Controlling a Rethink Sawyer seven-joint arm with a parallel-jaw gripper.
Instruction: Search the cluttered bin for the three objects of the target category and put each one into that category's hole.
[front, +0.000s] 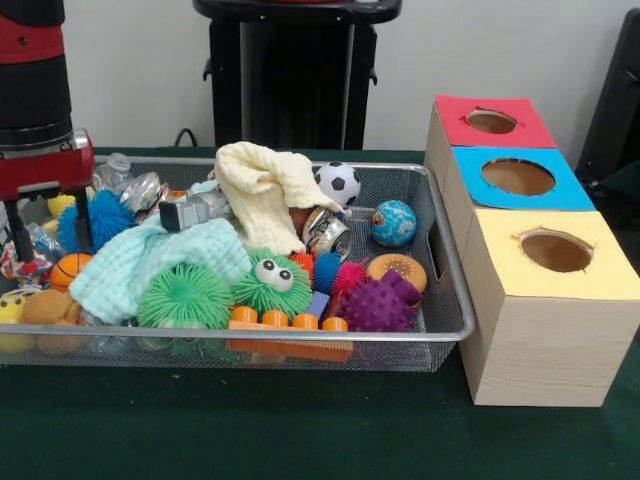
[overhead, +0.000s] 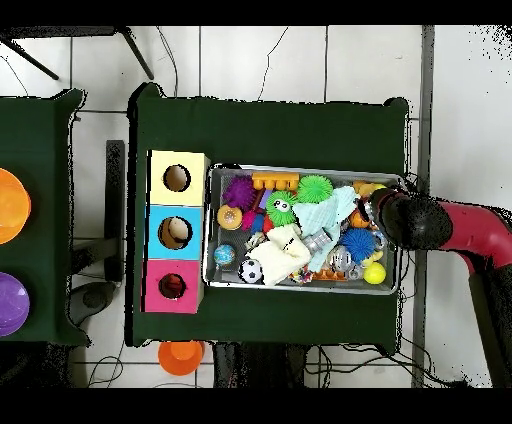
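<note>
At the frame's left the hand (front: 48, 215) hangs spread wide over the cluttered bin (front: 455, 300); descending, it could snag the mint cloth (front: 150, 262).

- Cream cloth (front: 262, 190), draped over the clutter's middle.
- Mint knit cloth (front: 150, 262), just beside a green spiky ball (front: 185, 296).
- Green fuzzy ball (front: 273, 282) with googly eyes, behind orange bricks (front: 288, 322).
- Purple spiky ball (front: 382, 303), beside a tan ring (front: 397, 269).
- Soccer ball (front: 338, 183) and globe ball (front: 393, 223) near the back right.
- Blue spiky ball (front: 98, 221) at the left.
- Small basketball (front: 69, 270) below it.
- Blue-topped hole (front: 518, 177) and yellow-topped hole (front: 556, 250) in the box.
- Orange disc (overhead: 12, 205) and purple disc (overhead: 12, 303) on a side table.
</note>
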